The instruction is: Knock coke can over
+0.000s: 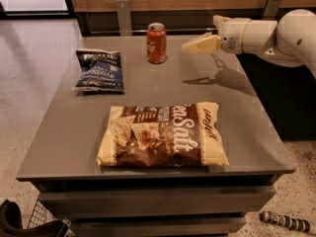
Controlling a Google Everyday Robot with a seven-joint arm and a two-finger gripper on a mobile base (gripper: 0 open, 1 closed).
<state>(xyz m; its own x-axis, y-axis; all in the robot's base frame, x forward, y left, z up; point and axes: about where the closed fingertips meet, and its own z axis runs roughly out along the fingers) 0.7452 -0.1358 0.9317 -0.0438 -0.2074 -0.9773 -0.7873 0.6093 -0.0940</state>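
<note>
**Can stands upright, just off the gripper's tips**

The coke can (156,43) stands on its base near the far edge of the grey table (74,147), its long axis vertical and its silver top up. The gripper (188,47) hangs in the air on the can's right as the camera sees it, near but not touching, with bare tabletop showing between them. Its tan fingers (202,44) point at the can and overlap into one wedge in this view, with the gripper wide open and nothing held. The white arm (256,33) reaches in from the right edge of the view.

The tips sit at about the height of the can's upper half, and the shadow (217,78) cast on the table below shows that the gripper is off the surface. Whether the tips are lined up with the can in depth cannot be settled from this one view.

In my judgement the move turns on a sideways push along the line the fingers already point. A contact high on the wall should tip the can away from the arm. The blue salt and vinegar chip bag (100,71) and the large brown sea salt chip bag (163,135) lie nearer the camera, well apart from that line.
</note>
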